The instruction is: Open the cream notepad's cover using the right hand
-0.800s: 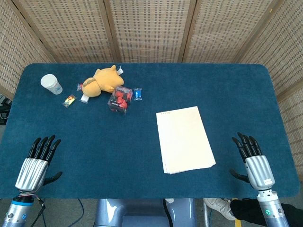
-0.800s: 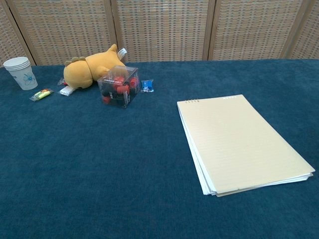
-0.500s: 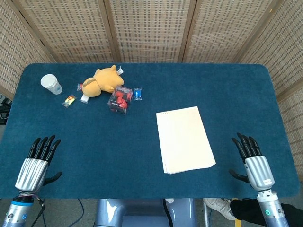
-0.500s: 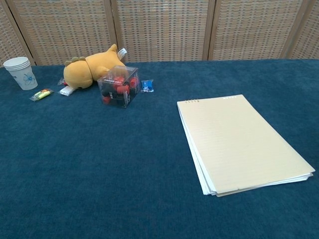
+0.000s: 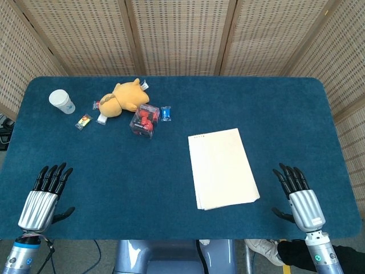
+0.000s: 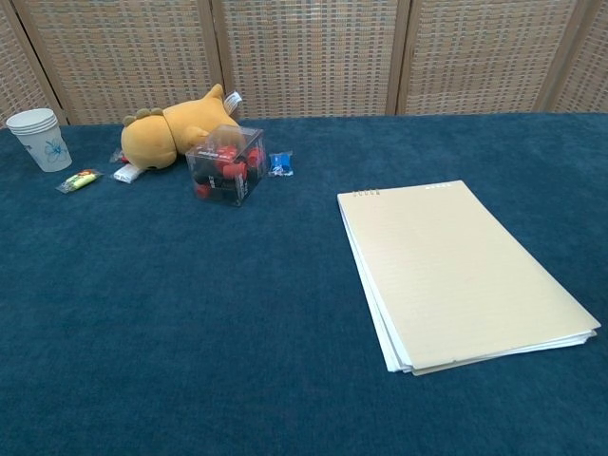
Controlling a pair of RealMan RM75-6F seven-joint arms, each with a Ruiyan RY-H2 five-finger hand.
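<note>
Woven screens (image 5: 177, 34) stand behind the blue table (image 5: 114, 165) on three sides. Wide bare cloth lies between the two hands along the near edge, and the far right corner of the table is bare too. The right hand (image 5: 300, 200) is at the near right edge, flat with fingers spread and holding nothing; it is near the cream notepad (image 5: 222, 167) but not touching it. The left hand (image 5: 43, 198) is at the near left edge, also flat, fingers apart, holding nothing.

The notepad lies flat, right of centre, cover closed, with a small wire binding at its far edge; in the chest view the white pages show under the cover on its left side. At the far left stand a paper cup (image 5: 61, 101), a yellow plush toy (image 5: 122, 97), a clear box (image 5: 145, 120) with red pieces and some small wrapped sweets (image 5: 166, 113).
</note>
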